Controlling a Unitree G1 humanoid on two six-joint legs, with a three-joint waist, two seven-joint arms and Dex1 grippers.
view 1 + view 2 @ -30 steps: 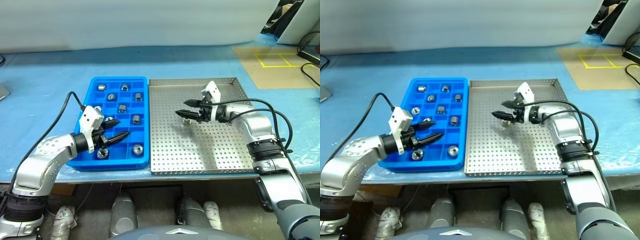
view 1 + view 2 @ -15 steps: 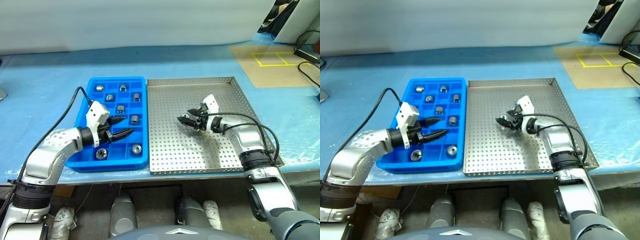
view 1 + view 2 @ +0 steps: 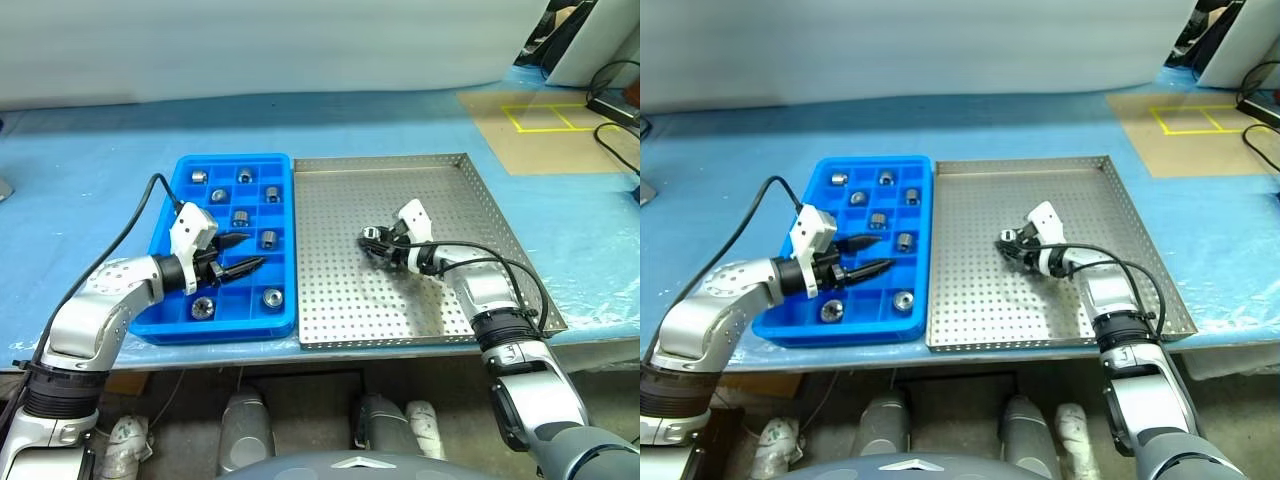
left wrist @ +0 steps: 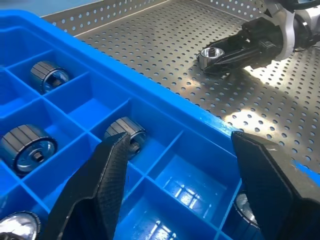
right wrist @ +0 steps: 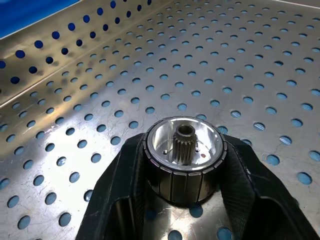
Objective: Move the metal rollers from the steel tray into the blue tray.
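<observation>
- Now right gripper jaws clamp a metal roller on the steel tray, near centre;
- left gripper jaws spread wide, empty, above the blue tray

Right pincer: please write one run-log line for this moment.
right pincer: shut on roller | place: steel tray | left pincer: open over blue tray
</observation>
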